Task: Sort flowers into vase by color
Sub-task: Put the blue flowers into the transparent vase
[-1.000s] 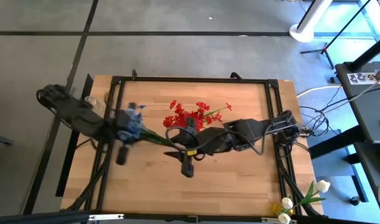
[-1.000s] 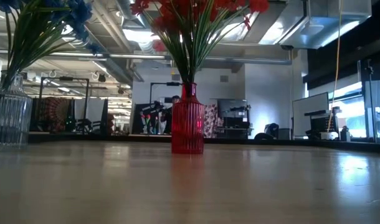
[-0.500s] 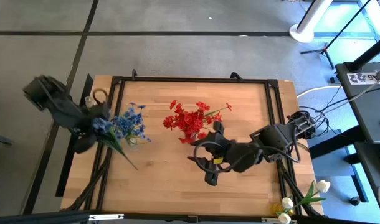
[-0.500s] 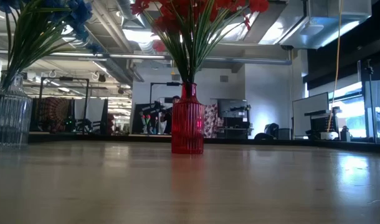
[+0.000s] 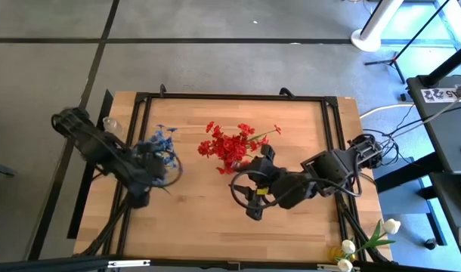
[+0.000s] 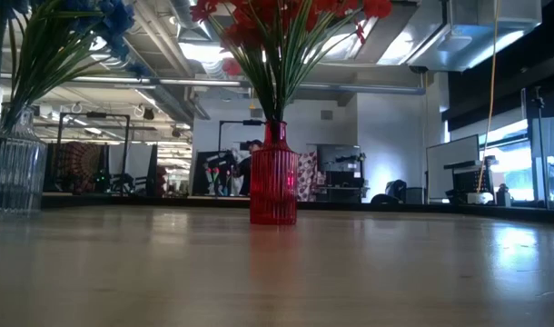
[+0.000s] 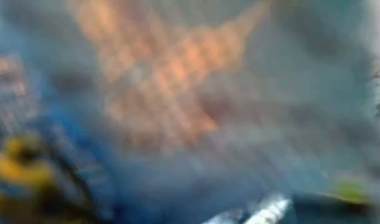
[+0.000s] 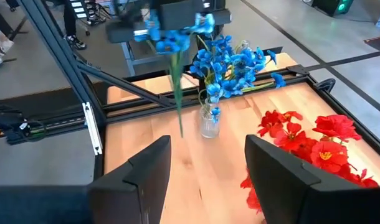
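A clear glass vase (image 8: 209, 122) (image 6: 12, 173) of blue flowers (image 5: 161, 143) stands near the table's left edge. A red vase (image 6: 273, 186) holding red flowers (image 5: 232, 143) stands at mid-table. My left gripper (image 8: 171, 17) (image 5: 149, 172) hovers over the clear vase, shut on a blue flower sprig (image 8: 170, 38). The left wrist view is blurred. My right gripper (image 8: 209, 180) (image 5: 250, 201) is open and empty above the table, on the near side of the red flowers. My left gripper holds the blue sprig by its bloom end (image 8: 177, 28), from above. Its green stem (image 8: 177, 93) hangs straight down, lifted clear, beside the clear vase's mouth. The blooms hide the exact place of contact.
White flowers (image 5: 366, 240) stand in a yellow vase on the table's near right corner. A black frame (image 5: 230, 97) runs around the tabletop. Bare wood lies along the near edge. Beyond the far edge the low view shows a room with equipment and a person.
My left arm has swung out over the left edge and back toward the clear vase, carrying the blue sprig, whose stem slanted across the table before and now hangs down. My right gripper has drawn back from mid-table toward the right.
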Robot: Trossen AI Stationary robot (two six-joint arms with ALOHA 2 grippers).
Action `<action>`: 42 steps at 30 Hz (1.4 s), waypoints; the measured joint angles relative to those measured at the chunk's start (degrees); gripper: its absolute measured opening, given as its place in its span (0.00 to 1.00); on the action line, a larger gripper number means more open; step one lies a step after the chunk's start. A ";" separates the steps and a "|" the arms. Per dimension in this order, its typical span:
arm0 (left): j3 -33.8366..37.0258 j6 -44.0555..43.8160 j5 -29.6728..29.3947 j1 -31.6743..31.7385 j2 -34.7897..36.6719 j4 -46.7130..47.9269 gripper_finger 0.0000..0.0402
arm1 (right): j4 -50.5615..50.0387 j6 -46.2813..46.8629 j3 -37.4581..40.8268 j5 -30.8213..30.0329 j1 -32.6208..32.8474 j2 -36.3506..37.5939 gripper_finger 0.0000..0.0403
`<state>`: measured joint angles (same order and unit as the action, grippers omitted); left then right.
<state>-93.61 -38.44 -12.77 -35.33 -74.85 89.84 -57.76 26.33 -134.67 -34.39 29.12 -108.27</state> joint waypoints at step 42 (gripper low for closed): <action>5.58 26.78 1.75 11.69 22.63 0.20 0.01 | -4.69 18.66 0.00 -2.08 0.51 -0.12 0.51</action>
<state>-88.03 -11.66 -11.02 -23.64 -52.22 90.04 -62.45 44.99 -134.67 -36.47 29.63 -108.39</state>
